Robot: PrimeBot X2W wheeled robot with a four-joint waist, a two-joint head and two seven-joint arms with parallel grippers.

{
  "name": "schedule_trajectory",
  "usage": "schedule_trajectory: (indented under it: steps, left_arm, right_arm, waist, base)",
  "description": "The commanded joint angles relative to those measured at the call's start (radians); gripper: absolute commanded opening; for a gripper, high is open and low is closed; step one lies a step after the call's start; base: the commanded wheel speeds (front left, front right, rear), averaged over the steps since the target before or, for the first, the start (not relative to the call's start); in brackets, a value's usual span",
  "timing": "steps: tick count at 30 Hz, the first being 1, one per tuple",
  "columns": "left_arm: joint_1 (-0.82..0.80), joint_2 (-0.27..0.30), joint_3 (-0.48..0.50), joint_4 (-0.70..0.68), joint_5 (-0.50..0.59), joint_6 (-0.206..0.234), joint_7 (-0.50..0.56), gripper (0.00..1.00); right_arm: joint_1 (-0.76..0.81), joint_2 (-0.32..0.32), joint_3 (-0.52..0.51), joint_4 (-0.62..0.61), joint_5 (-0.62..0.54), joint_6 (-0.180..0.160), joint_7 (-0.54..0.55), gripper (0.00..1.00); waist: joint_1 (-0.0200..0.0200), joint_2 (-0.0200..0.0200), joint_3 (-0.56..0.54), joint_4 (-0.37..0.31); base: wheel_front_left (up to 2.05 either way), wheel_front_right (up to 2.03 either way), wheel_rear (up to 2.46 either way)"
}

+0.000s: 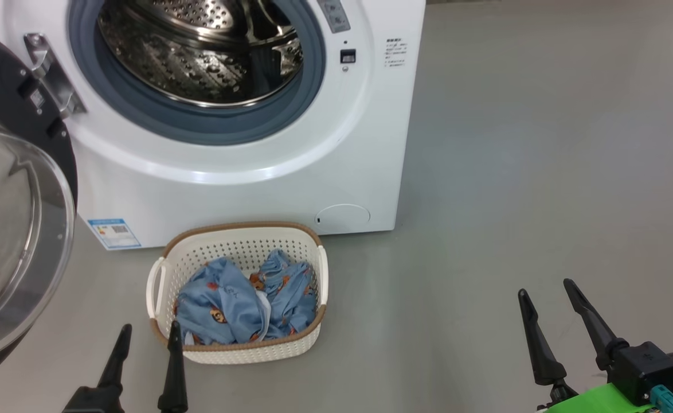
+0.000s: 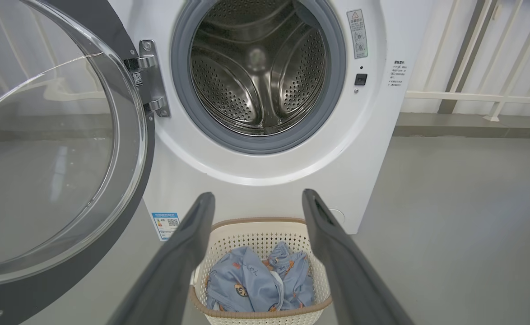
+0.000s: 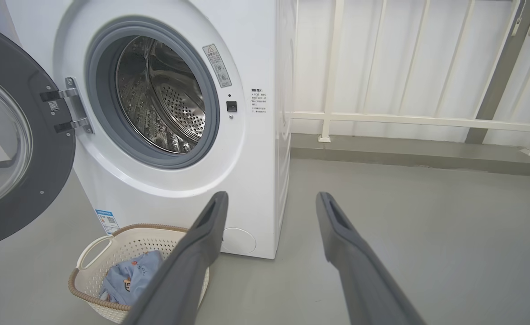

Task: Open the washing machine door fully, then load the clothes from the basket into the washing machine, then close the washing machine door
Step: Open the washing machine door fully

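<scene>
The washing machine (image 1: 290, 172) (image 2: 292, 180) (image 3: 247, 180) stands with its steel drum showing. Its door (image 1: 21, 229) (image 2: 57, 149) (image 3: 25, 149), a black ring around clear glass, is swung wide to the left. On the floor before the machine sits the cream basket (image 1: 239, 351) (image 2: 258, 232) (image 3: 93, 284) holding the light blue clothes (image 1: 239, 304) (image 2: 256, 284) (image 3: 127, 280). My left gripper (image 1: 149, 332) (image 2: 258, 198) is open, its tips at the basket's near left corner, empty. My right gripper (image 1: 544, 288) (image 3: 271, 196) is open and empty over bare floor, to the right of the basket.
Grey floor (image 1: 543, 143) stretches to the right of the machine. A white railing (image 3: 405, 117) (image 2: 477, 95) runs along the back wall behind a low step.
</scene>
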Motion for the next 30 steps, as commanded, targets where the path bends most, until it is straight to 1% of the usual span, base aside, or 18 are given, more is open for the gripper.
schedule_trajectory:
  steps: [1,17,30]
  left_arm:
    - [-0.01,0.017,0.032,-0.022,-0.002,0.012,0.004,1.0]
    - [-0.002,0.032,0.021,-0.019,0.001,0.029,0.011,1.0]
    - [-0.012,0.036,0.007,-0.014,-0.002,0.036,-0.001,1.0]
  right_arm:
    - [-0.005,-0.004,0.031,-0.024,0.014,0.002,-0.002,1.0]
    - [-0.006,-0.004,0.02,-0.003,0.022,0.002,-0.008,1.0]
    - [-0.006,-0.004,0.015,-0.002,0.02,0.002,-0.005,1.0]
  waist:
    - [0.0,0.0,-0.011,-0.008]
    - [0.0,0.0,-0.021,0.03]
    - [0.0,0.0,-0.021,0.042]
  base:
    - [0.0,0.0,0.0]
    - [0.0,0.0,0.0]
    - [0.0,0.0,0.0]
